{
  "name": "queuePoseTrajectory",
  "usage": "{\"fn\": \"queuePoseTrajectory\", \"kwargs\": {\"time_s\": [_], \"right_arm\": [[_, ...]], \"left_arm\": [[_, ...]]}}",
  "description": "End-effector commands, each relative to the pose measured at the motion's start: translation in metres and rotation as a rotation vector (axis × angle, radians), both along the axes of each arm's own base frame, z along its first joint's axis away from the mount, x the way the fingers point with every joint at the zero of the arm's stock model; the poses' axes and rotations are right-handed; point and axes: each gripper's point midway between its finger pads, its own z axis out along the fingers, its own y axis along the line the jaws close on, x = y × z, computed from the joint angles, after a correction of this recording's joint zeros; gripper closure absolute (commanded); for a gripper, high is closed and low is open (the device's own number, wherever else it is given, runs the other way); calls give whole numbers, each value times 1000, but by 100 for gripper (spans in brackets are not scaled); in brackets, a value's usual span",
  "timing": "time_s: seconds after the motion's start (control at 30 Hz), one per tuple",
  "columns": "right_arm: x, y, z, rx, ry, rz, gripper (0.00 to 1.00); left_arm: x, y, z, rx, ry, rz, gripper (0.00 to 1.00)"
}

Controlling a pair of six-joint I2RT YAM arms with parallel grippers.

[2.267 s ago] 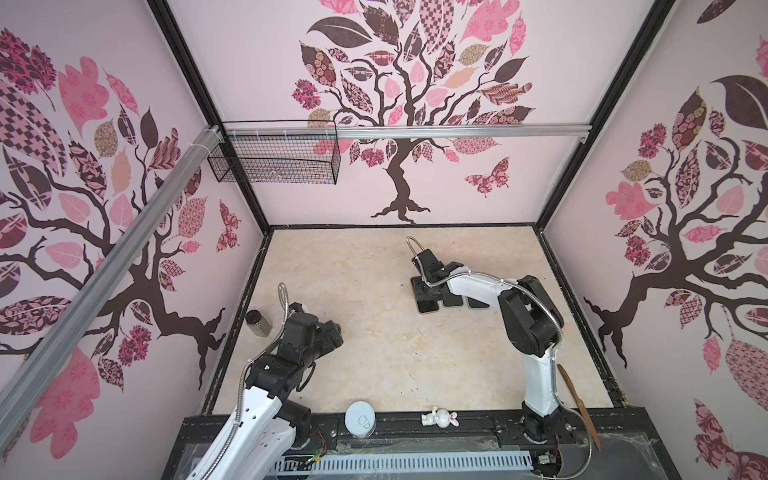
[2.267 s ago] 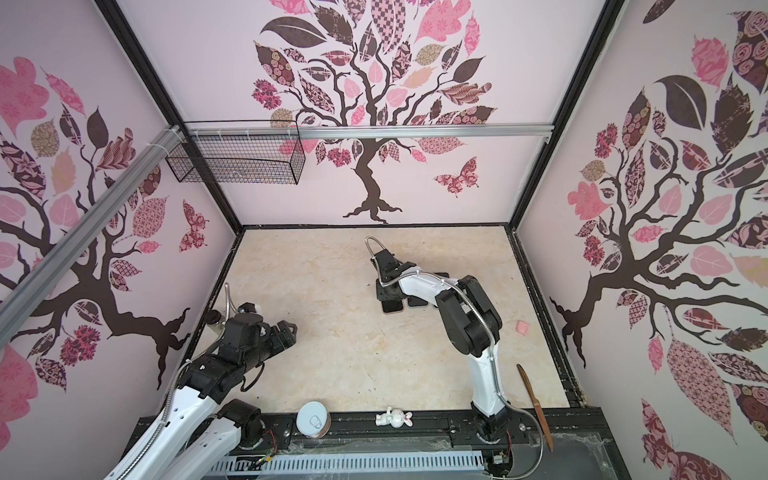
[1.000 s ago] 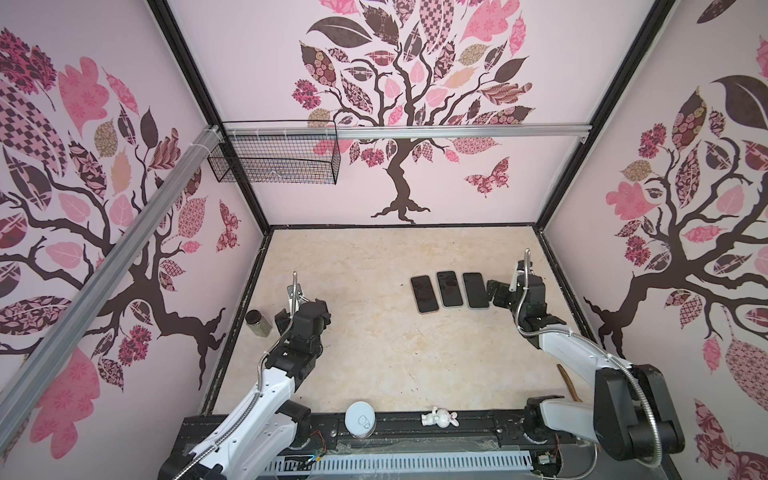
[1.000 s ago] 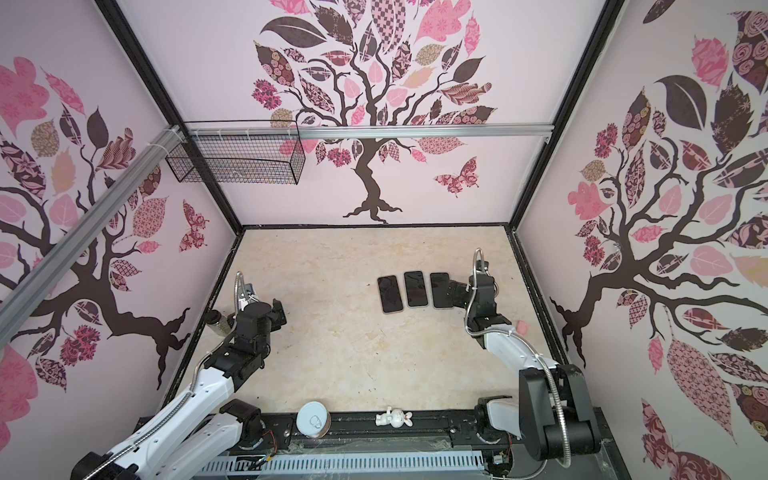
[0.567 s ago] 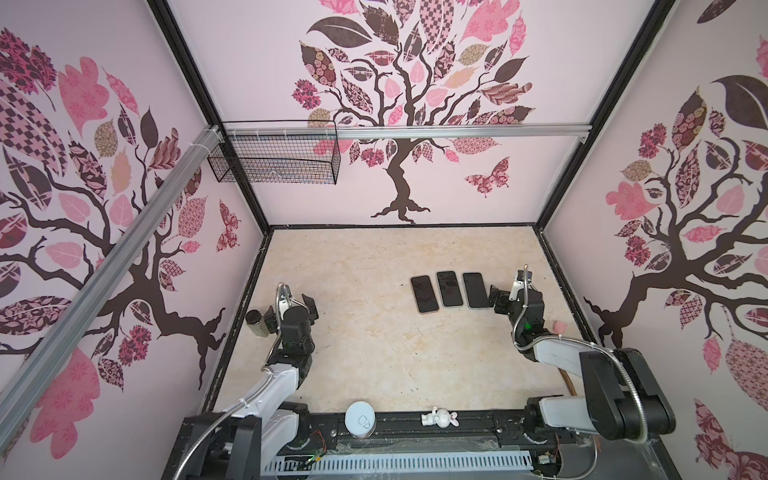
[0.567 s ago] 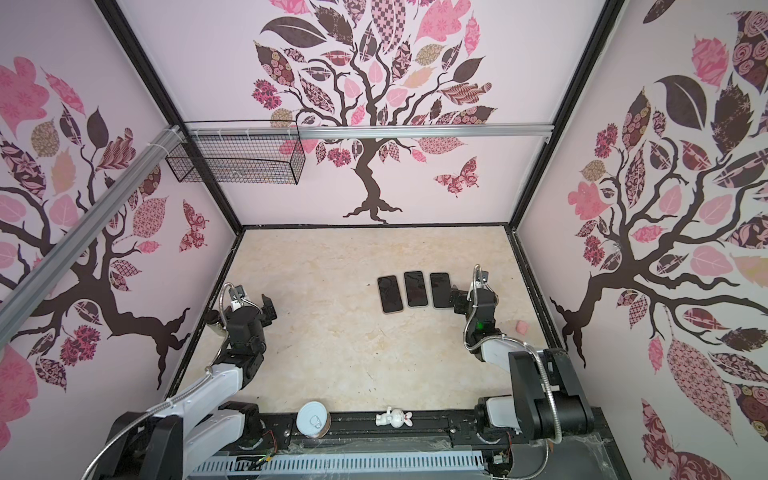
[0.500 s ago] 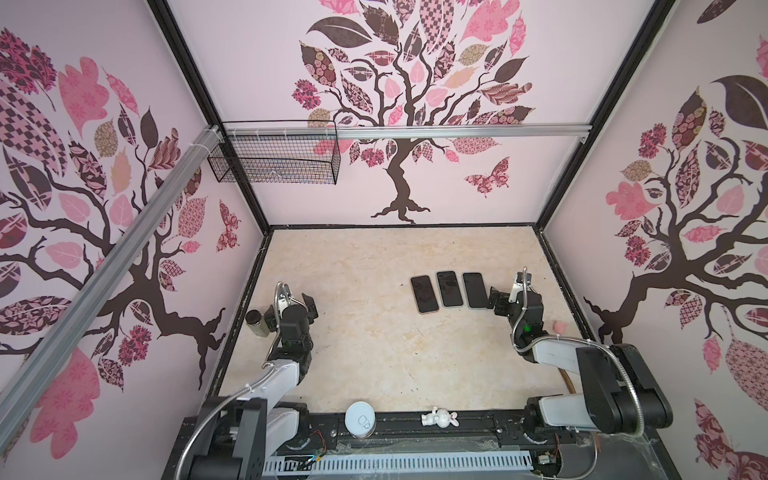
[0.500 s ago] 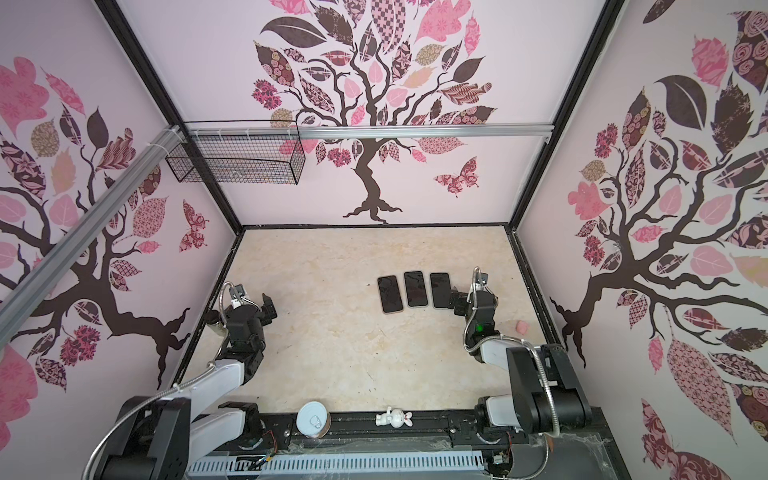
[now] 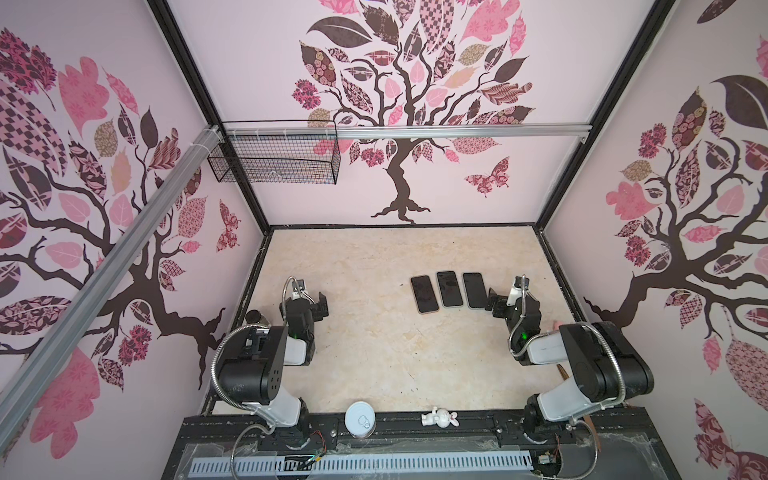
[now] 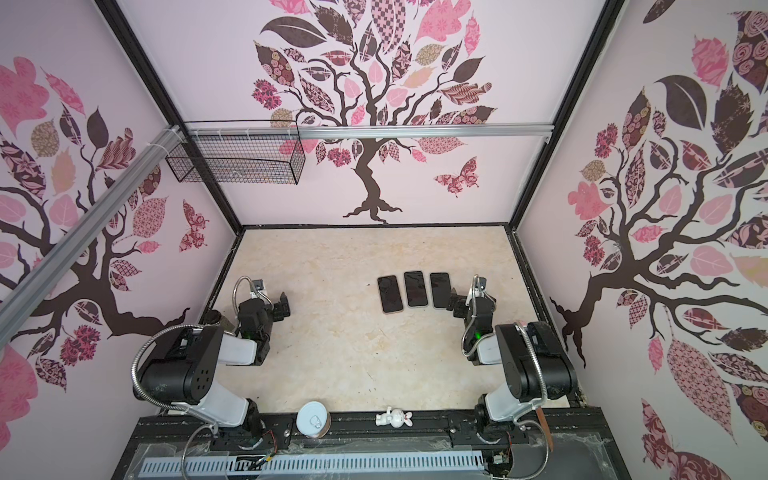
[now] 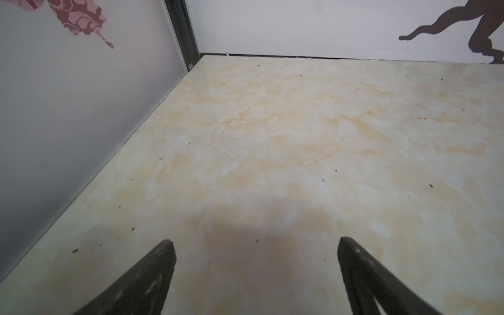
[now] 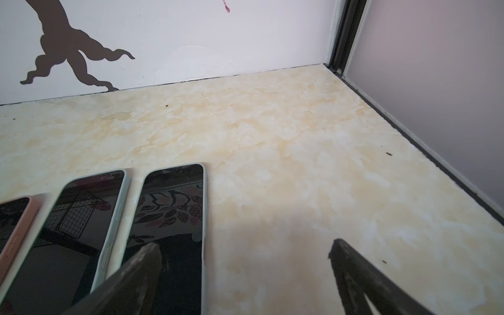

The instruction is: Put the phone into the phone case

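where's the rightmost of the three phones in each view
In a top view: rightmost phone ends the row, beside the right gripper.
In a top view: rightmost phone, same spot.
Left wrist: not in it.
Right wrist: rightmost phone, partly behind a gripper finger.
Shared landmark: tree roots on the back wall.

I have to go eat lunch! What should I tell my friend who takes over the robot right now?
Left gripper: open, empty, over the bare table on its left side.
Right gripper: open, empty, low at the rightmost phone's near corner.
Things: three phones lie in a row, screens up. The leftmost phone has a pink rim, the middle phone and the rightmost pale green rims.
Done: all three look cased.
Left: no loose phone or empty case in view; check the fit.
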Motion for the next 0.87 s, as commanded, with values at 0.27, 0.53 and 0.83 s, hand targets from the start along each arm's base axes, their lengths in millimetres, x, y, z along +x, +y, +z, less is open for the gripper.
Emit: {"fn": "queuePoseTrajectory", "kwargs": {"time_s": [0.27,0.53,0.83], "right_arm": [[8,0,18,-11,-64,6,0],[8,0,19,-11,-68,7,0],[8,0,19,-13,-67,6,0]], "left_arm": [[15,-5,25,-16,-90,-43,3],[15,-5,25,-16,-87,-44,3],[16,-5,25,-15,-85,-46,3]]}}
